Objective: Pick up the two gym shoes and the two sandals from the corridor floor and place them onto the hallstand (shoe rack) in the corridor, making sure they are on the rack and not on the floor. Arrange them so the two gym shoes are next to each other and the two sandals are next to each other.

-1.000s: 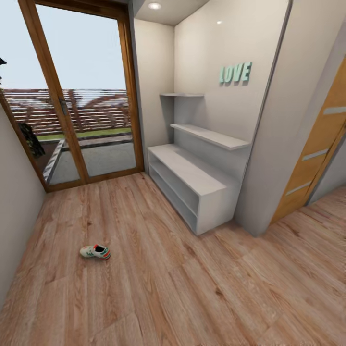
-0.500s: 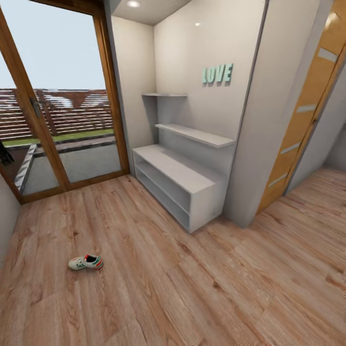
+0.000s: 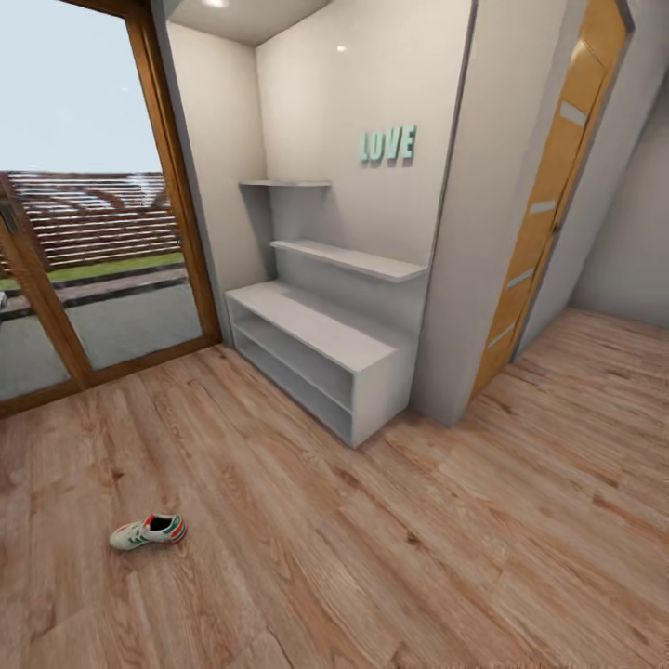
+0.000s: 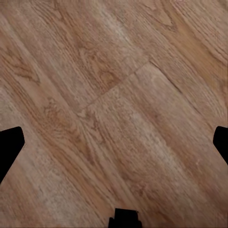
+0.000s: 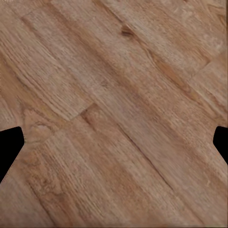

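One gym shoe (image 3: 149, 531), white with green stripes and a red-orange heel, lies on its own on the corridor floor (image 3: 390, 539) at the lower left of the head view. The hallstand (image 3: 316, 339), a white low bench with two shelf levels and two floating shelves above it, stands in the alcove with nothing on it. The sandals are out of view. In the left wrist view my left gripper (image 4: 114, 145) is open over bare planks, and my right gripper (image 5: 114, 142) is likewise open over bare floor.
A wood-framed glass door (image 3: 84, 242) closes the corridor at the left. A grey wall corner (image 3: 460, 279) juts out right of the hallstand, with an orange door (image 3: 544, 214) beyond it. Green LOVE letters (image 3: 387, 144) hang on the alcove wall.
The whole head picture has slid left as the camera turned right: less of the glass door shows, more floor shows on the right. The shoe and hallstand themselves have not moved.
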Available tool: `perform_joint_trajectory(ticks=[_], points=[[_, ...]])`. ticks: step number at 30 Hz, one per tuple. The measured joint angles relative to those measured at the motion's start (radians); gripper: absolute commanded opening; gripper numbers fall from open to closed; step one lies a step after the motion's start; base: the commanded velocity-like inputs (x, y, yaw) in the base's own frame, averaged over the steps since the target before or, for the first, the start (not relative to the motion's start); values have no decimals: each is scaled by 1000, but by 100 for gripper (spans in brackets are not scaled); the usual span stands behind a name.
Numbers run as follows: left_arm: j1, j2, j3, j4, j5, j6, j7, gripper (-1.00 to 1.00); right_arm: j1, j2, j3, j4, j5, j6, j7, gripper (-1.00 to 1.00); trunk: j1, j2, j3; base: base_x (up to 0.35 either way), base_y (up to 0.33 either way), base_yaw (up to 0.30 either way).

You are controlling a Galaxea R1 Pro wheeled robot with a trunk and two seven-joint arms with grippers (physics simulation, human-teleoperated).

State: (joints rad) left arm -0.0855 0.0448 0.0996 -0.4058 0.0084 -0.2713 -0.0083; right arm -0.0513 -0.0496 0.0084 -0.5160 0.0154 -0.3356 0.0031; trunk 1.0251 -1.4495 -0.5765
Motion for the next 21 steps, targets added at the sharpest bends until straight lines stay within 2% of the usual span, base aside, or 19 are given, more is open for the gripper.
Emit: perform_joint_trajectory(ticks=[10, 21], points=[[0, 0, 0, 0, 0, 0, 0, 100, 0, 0, 0, 0, 0, 1, 0, 100, 0, 0, 0, 0, 258, -267], [0, 1, 0, 0, -1, 0, 0, 100, 0, 0, 0, 0, 0, 0, 0, 100, 0, 0, 0, 0, 50, -267]])
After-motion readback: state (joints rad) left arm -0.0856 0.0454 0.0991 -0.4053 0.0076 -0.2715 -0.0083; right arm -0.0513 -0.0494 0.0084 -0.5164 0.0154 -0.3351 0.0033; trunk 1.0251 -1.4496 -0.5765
